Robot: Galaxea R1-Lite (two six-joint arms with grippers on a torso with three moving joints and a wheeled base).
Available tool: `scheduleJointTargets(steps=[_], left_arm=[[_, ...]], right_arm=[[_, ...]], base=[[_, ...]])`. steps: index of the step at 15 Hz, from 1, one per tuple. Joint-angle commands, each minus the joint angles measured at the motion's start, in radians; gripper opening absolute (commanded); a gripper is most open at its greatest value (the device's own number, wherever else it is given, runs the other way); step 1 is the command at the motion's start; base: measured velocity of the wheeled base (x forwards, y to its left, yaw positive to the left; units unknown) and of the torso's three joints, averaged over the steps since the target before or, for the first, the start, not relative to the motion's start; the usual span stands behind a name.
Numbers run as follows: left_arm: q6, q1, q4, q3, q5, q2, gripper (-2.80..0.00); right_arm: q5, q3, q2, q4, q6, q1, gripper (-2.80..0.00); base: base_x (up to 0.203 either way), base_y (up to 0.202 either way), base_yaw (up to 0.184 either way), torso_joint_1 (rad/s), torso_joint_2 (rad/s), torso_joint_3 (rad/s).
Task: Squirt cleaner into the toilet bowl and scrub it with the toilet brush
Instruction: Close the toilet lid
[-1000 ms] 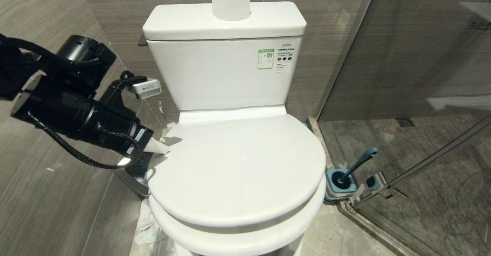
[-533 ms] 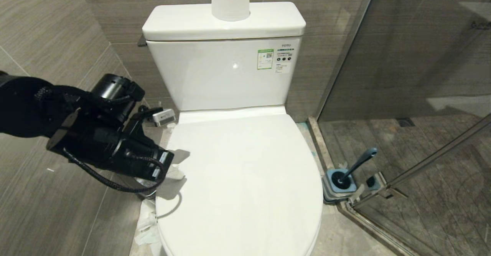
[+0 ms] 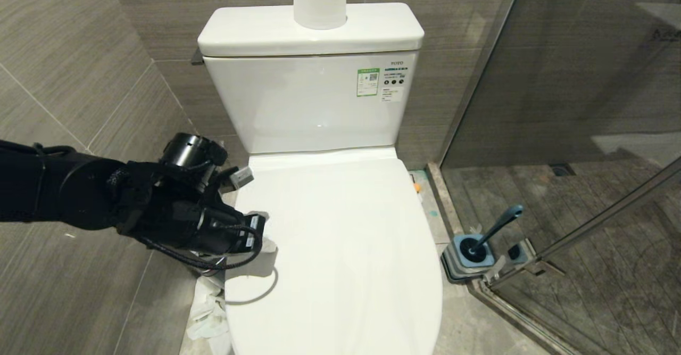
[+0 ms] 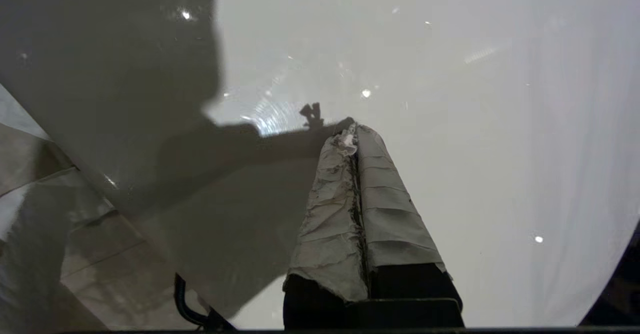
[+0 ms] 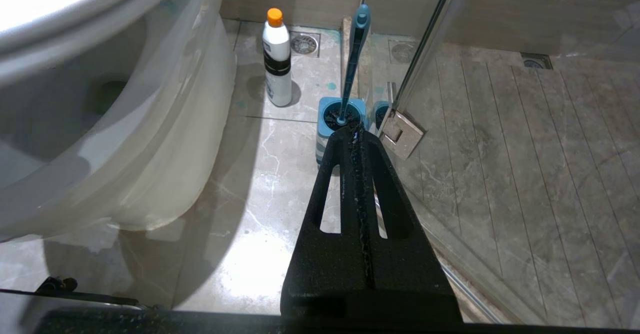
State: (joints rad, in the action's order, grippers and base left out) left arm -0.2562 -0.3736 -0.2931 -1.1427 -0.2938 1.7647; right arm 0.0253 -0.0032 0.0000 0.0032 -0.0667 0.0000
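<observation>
Two claws, and neither holds anything. Start at your left: the left claw [image 3: 266, 238] has its taped fingers pressed together and empty, its tip over the near-left rim of the partly raised lid [image 3: 340, 248] as it comes down. In its wrist view the tip looks to be on or just above the glossy surface, but you cannot tell from here whether it touches. The toilet bowl [image 5: 115, 138] sits under that lid, still open while the lid is being lowered. With the fingers together you have only a narrow tip to push the lid down with; on a slick lid it could skate off, or let the lid drop. Watch the black cable [image 3: 234, 262] looped below the wrist, which could catch the rim, and the crumpled paper [image 3: 205, 312] on the floor beside the pedestal.

Moving right, the cleaner [image 5: 277, 61] stands upright on the floor near the pedestal; it is narrow, so a glancing approach could knock it over. Next comes the toilet brush [image 3: 492, 232], leaning in its holder [image 3: 468, 262] just beside the glass door [image 3: 580, 131] and its hinge [image 5: 400, 133]. The right claw [image 5: 356, 133], shut and empty, hangs low near that holder, and a careless reach could strike the glass.
</observation>
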Motion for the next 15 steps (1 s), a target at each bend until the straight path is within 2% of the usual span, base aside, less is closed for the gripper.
scheduleJointTargets(steps=[1, 5, 9, 15], left_arm=[[-0.04, 0.001, 0.061, 0.041, 0.0, 0.044, -2.8], [-0.141, -0.007, 0.159, 0.08, -0.001, 0.088, -2.8], [-0.181, -0.007, 0.161, 0.103, 0.0, 0.117, -2.8], [-0.206, -0.008, 0.176, 0.111, -0.001, 0.142, -2.8]], right_arm=[[0.001, 0.0, 0.002, 0.0, -0.001, 0.0, -2.8], [0.001, 0.0, 0.002, 0.0, -0.001, 0.0, -2.8], [0.001, 0.0, 0.002, 0.0, -0.001, 0.0, -2.8], [0.001, 0.0, 0.002, 0.0, -0.001, 0.0, -2.8]], base=[[0.0, 0.0, 0.0, 0.0, 0.0, 0.0], [0.0, 0.0, 0.0, 0.0, 0.0, 0.0], [0.0, 0.0, 0.0, 0.0, 0.0, 0.0], [0.0, 0.0, 0.0, 0.0, 0.0, 0.0]])
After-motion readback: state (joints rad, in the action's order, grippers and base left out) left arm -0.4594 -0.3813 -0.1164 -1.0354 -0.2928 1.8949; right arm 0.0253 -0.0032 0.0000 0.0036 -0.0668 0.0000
